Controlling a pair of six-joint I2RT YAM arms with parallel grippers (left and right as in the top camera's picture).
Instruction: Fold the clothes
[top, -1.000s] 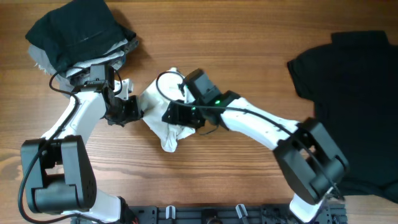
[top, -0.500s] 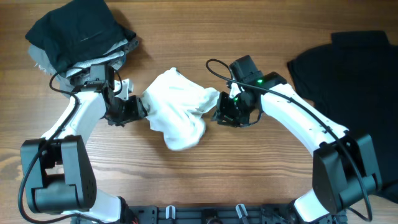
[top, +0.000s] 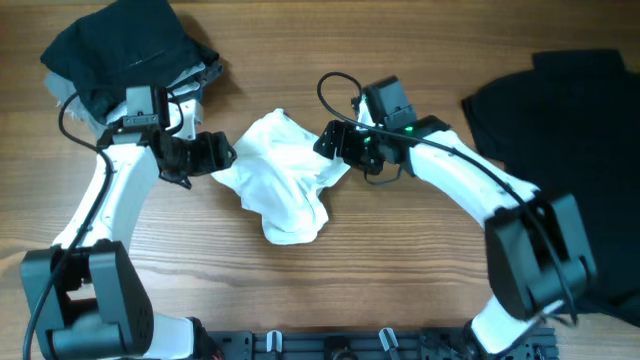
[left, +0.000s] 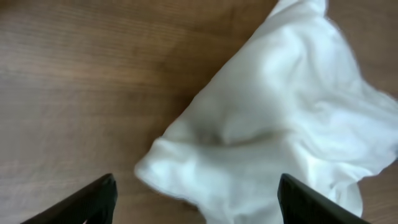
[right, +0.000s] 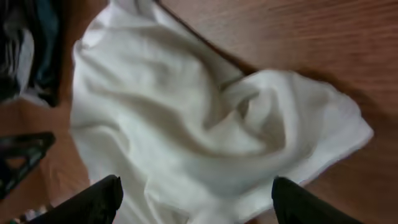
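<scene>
A crumpled white garment (top: 285, 185) lies in the middle of the wooden table. My left gripper (top: 215, 155) hovers at its left edge, open, and in the left wrist view the cloth (left: 273, 124) lies below the gap between the spread fingers (left: 93, 202). My right gripper (top: 335, 145) is at the garment's upper right edge, also open. The right wrist view shows the white cloth (right: 186, 118) under the wide-apart fingers (right: 305, 202), with nothing clamped.
A heap of dark and grey clothes (top: 120, 55) sits at the back left, close behind the left arm. A black shirt (top: 570, 150) lies spread over the right side of the table. Bare wood surrounds the white garment.
The right gripper moved off to the right, and both grippers opened and let go. The left arm drew back slightly toward the far side.
</scene>
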